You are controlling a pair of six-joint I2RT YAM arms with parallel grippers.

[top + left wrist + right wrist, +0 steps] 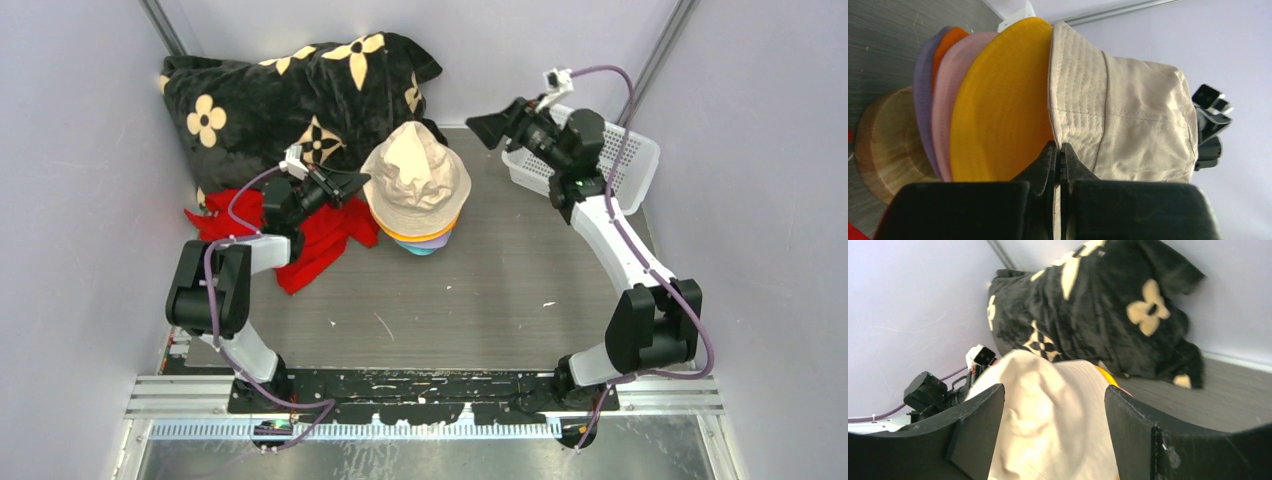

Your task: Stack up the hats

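The beige hat (415, 172) is crowning the stack of hats (425, 241) near the far edge of the counter (480, 290), lying just right of the left gripper (352, 184), whose jaws are pressing together at its brim (any pinched fabric is hidden), while the right gripper (488, 128) is hanging spread wide, farther off.
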